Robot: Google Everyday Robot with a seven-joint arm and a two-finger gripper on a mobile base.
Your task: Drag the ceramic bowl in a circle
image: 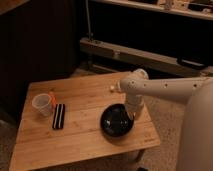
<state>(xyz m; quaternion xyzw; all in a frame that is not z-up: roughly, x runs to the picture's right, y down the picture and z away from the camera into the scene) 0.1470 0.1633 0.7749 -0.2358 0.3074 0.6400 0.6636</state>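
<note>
The ceramic bowl point(117, 121) is a round, shallow, glossy black bowl on the right front part of the wooden table point(80, 137). My white arm reaches in from the right and bends down over the bowl's right rim. My gripper point(133, 115) is at that rim, touching the bowl on its right side. The bowl's right edge is partly hidden behind the gripper.
A small translucent white cup point(42, 105) stands at the table's left side, with an orange item point(52, 98) beside it. A flat black ridged object point(59, 116) lies to the right of the cup. A small light object point(112, 89) lies near the back edge. The bowl is close to the table's right front edge.
</note>
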